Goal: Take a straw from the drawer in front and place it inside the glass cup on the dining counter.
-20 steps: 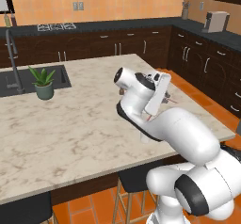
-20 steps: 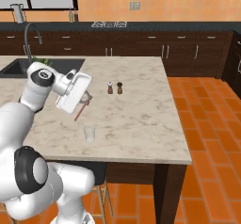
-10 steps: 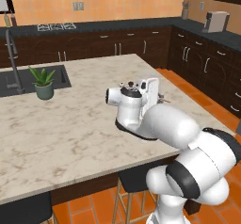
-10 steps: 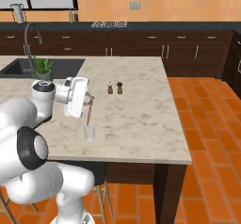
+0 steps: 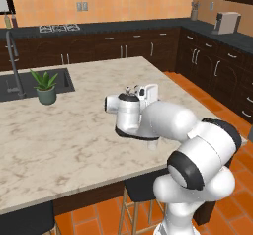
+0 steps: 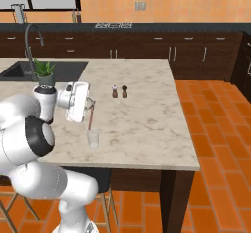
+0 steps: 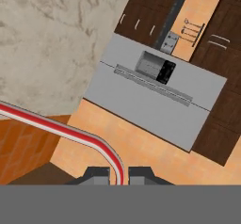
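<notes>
Pinched between the two dark fingertips (image 7: 100, 173) is the straw (image 7: 70, 132): in the hand view its red-and-white length runs from the left edge, bends, and drops into the narrow gap where the gripper (image 7: 119, 175) clamps it.

From the right base view, going left to right: a potted plant (image 6: 43, 72) stands by the sink (image 6: 29, 69) on the dining counter (image 6: 142, 114). Next comes the gripper (image 6: 90, 103), held above the stone top, with the straw (image 6: 91, 117) hanging down from it, nearly upright. Its lower end is just above the glass cup (image 6: 92, 138), which stands near the counter's front edge; whether the tip is inside the rim I cannot tell. Farther right, two small shakers (image 6: 119, 91) stand side by side.
</notes>
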